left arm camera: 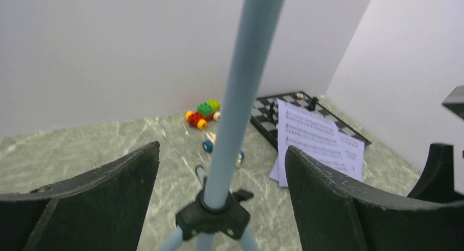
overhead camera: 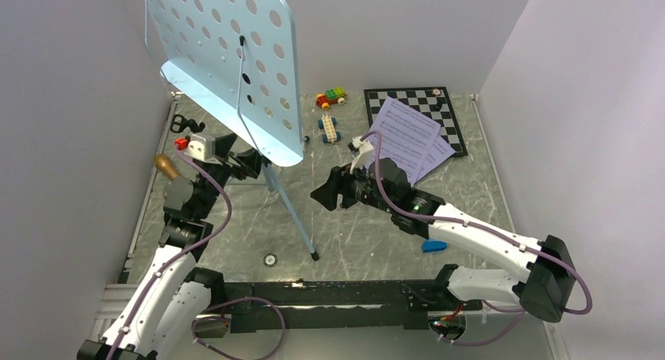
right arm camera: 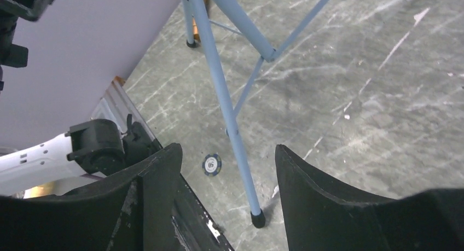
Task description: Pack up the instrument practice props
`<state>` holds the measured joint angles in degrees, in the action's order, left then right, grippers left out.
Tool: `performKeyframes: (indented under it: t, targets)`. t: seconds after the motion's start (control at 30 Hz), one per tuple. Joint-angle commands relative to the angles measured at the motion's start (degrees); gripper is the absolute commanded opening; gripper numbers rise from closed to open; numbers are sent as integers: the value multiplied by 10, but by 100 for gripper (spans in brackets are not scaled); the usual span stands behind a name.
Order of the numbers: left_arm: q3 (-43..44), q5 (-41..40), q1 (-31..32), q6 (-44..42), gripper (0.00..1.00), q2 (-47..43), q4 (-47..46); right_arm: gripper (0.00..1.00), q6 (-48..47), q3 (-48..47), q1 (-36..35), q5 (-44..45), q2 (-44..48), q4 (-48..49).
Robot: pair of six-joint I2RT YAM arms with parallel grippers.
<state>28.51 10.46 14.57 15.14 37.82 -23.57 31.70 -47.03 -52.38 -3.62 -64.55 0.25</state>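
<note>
Music stand (overhead camera: 227, 62): in the top view it is upright at left-centre of the worktop (overhead camera: 368, 242), legs spread, punched desk tilted. Your left hand (overhead camera: 235, 160) sits at the pole under the desk. Your right hand (overhead camera: 329, 191) hangs just right of the legs, apart from them. The sheet music (overhead camera: 404, 132) lies partly over the chessboard (overhead camera: 435, 101) at the back right. The gold-brown microphone (overhead camera: 165, 166) lies by the left wall, near your left arm. The toy brick car (overhead camera: 331, 98) is at the back, and a round chip (overhead camera: 270, 259) is near the front leg's foot.

Left wrist view: the left hand (left arm camera: 221, 150) is wide, 1 finger on either side of the pole (left arm camera: 241, 98), neither touching it. Pages (left arm camera: 312, 136) and car (left arm camera: 203, 113) lie beyond.

Right wrist view: the right hand (right arm camera: 227, 150) is wide and holds nothing. A stand leg (right arm camera: 230, 109) runs down the gap, lower than the fingers. The chip (right arm camera: 211, 164) lies beside that leg.
</note>
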Motion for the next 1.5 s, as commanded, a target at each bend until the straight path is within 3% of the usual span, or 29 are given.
performKeyframes:
  t: [0.0,0.4,0.77,0.83,0.97,1.27,1.47]
  targets:
    - [59,62,-42,40,87,21,-95,66,8,-30,30,-69,-26,69]
    - [136,115,-60,48,79,111,-110,67,48,-67,66,-147,-103,150]
    - [159,129,-60,63,66,154,-149,69,154,-90,98,-200,-155,217]
    - [167,135,-60,63,60,157,-150,69,159,-89,100,-200,-159,215]
    - [182,152,-60,48,32,162,-133,69,180,-93,106,-211,-170,212]
    - [180,149,-60,2,0,133,-81,71,273,-132,119,-237,-215,220]
    - [169,147,-60,-8,0,131,-79,70,332,-215,119,-269,-287,182]
